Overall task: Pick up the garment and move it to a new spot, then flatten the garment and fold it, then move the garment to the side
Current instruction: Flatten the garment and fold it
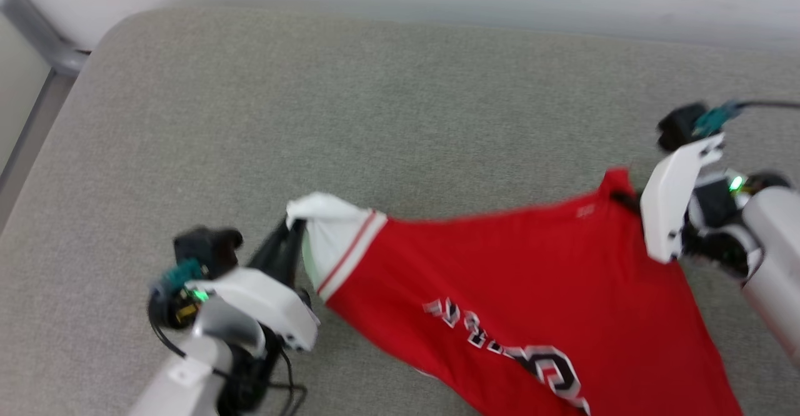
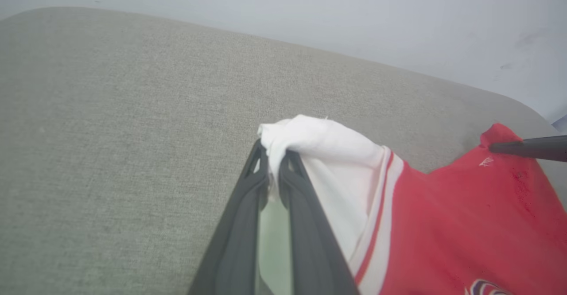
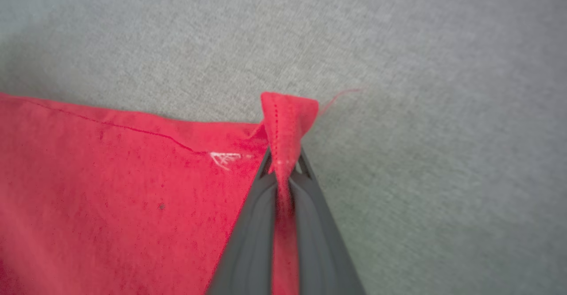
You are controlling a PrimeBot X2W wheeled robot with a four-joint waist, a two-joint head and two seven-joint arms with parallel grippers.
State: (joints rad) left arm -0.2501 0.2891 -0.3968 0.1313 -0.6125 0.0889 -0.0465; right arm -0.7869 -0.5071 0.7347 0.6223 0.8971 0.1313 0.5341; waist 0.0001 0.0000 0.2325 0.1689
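Gripping garment (image 1: pixel 531 266), left jaws clamped on white sleeve (image 1: pixel 331 235), right jaws on red corner (image 3: pixel 288 113), lettering (image 1: pixel 500 341) cut off

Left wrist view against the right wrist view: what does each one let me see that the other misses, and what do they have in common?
Left wrist view: the left claw pinching a white sleeve, the striped trim, and a pale wall behind. Right wrist view: the red corner bunched up close in the right claw, with a loose thread. Both: the red shirt, the grey cushion under it, a small white mark near that corner, and the right claw.
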